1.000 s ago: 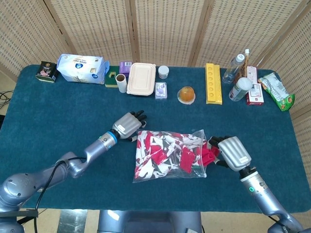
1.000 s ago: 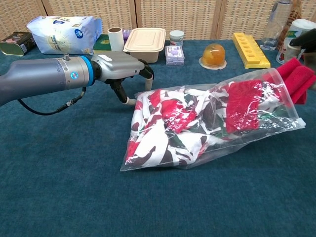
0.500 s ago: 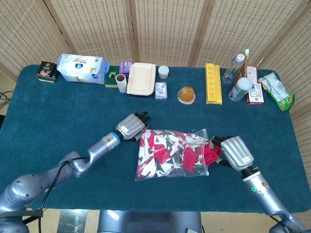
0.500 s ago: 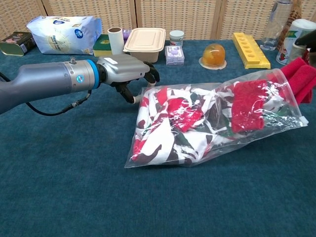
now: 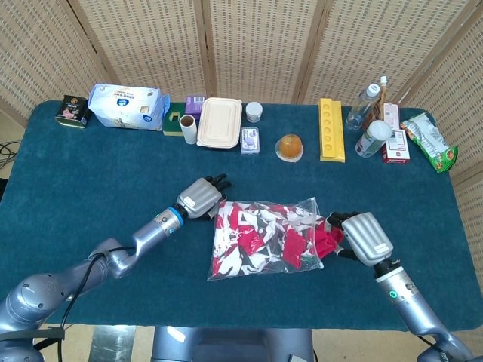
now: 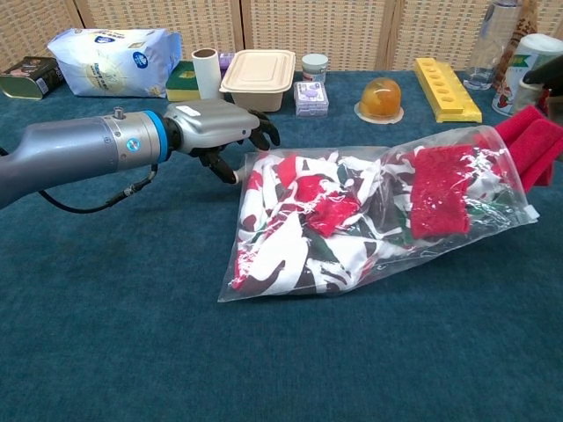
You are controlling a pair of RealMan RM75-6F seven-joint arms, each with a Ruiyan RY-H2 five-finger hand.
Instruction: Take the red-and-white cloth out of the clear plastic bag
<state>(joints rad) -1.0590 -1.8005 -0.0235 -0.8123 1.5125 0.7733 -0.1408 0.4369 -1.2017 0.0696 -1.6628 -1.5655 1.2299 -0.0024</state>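
Red-and-white cloth [image 5: 260,237] should slide out toward 3 o'clock: right hand [image 5: 362,237] fingers pinch its red end, while left hand [image 5: 200,197] fingers, curled at the clear plastic bag [image 6: 264,286]'s closed 9 o'clock end, should pin it.

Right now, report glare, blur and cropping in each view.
Head view: sharp, evenly lit, faint sheen on the clear plastic bag. Chest view: stronger white glare on the bag's wrinkles, partly veiling the red-and-white cloth; right hand cropped at the frame edge.

red-and-white cloth [image 6: 299,211], teal table [image 6: 132,334]
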